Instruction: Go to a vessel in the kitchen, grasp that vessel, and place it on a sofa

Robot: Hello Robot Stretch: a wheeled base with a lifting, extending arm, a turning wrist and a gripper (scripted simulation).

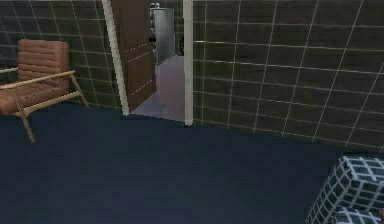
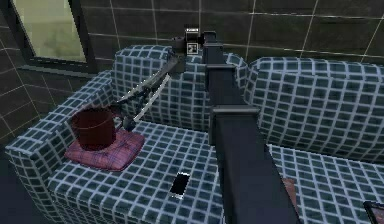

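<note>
One pincer (image 2: pixel 124 116) at dark red vessel (image 2: pixel 93 128) on pink cushion (image 2: pixel 105 156); hold unclear

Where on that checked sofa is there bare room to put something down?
Bare seat lies between the pink cushion and the phone, and on the sofa seat right of the arm. The left end is crowded: a dark red vessel sits on the cushion, with the gripper near it.

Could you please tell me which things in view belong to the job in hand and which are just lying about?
Belongs to the job:
dark red vessel, standing on a pink cushion
checked sofa
end effector near the vessel, hold unclear

Just lying about:
pink cushion
small dark phone on the sofa seat
wooden armchair
open door
</note>
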